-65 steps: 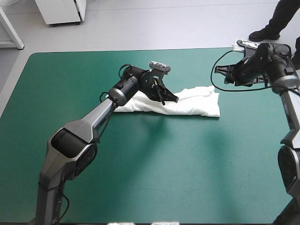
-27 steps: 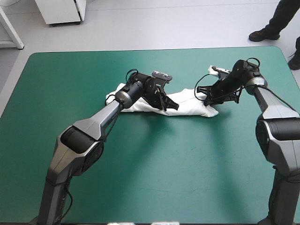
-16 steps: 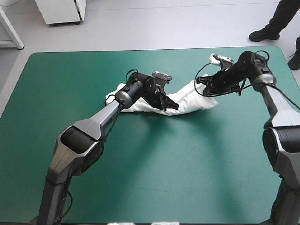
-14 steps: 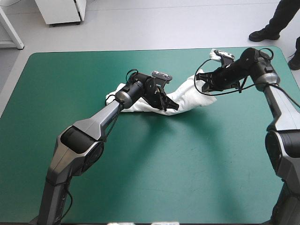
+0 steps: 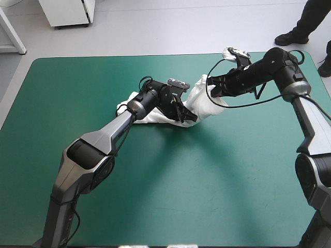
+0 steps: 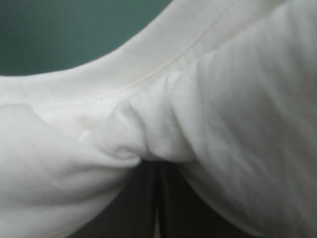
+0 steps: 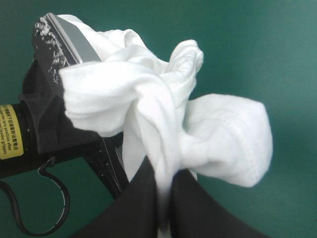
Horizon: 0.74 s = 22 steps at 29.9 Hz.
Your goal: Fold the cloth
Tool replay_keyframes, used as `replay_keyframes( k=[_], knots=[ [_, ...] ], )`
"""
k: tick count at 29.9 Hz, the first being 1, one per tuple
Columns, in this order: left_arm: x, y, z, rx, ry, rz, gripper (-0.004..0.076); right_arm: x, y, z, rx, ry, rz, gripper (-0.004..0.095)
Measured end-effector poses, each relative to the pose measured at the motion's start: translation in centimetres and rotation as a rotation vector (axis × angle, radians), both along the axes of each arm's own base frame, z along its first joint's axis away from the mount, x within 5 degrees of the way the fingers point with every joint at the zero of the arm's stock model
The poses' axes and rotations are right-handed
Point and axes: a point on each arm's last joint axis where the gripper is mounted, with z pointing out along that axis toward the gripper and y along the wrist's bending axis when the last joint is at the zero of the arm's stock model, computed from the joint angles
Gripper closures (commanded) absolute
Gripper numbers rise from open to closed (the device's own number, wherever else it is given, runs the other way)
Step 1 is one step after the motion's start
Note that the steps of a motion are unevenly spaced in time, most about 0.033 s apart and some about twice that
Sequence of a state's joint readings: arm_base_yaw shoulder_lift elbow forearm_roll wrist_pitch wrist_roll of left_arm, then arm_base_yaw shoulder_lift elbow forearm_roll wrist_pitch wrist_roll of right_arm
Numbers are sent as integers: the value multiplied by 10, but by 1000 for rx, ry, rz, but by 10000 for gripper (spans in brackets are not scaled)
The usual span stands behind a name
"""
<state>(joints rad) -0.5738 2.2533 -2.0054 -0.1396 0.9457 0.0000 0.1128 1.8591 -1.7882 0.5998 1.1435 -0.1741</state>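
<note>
A broad desk (image 5: 170, 206) with rounded corners, under a smooth teal-green cover (image 5: 62, 103), fills most of the high view, and its far edge runs across at 12 o'clock. A few faint pale specks (image 5: 212, 164) dot the cover toward 4 o'clock. In both wrist views the cover shows as plain teal-green ground.

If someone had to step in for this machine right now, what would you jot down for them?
Left gripper: shut on the T-shirt, low at the bundle's middle.
Right gripper: shut on the T-shirt's right end, held up off the teal-green table, close beside the other gripper.
Done: the shirt is a long folded bundle with one end raised.
Left: probably lay the raised end over the other half, release both, flatten.
</note>
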Motion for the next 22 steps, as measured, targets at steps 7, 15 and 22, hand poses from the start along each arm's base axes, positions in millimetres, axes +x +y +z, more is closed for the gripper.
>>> replay_keyframes(
  k=[7,15,22],
  knots=[
    [-10,23,42,109,-56,36,734,2,0,1,-3,-22,-6,925],
    [-47,82,92,166,-113,154,734,0,17,2,-4,-54,28,925],
    [-128,138,110,127,-144,245,734,-4,57,6,16,-143,68,925]
  ],
)
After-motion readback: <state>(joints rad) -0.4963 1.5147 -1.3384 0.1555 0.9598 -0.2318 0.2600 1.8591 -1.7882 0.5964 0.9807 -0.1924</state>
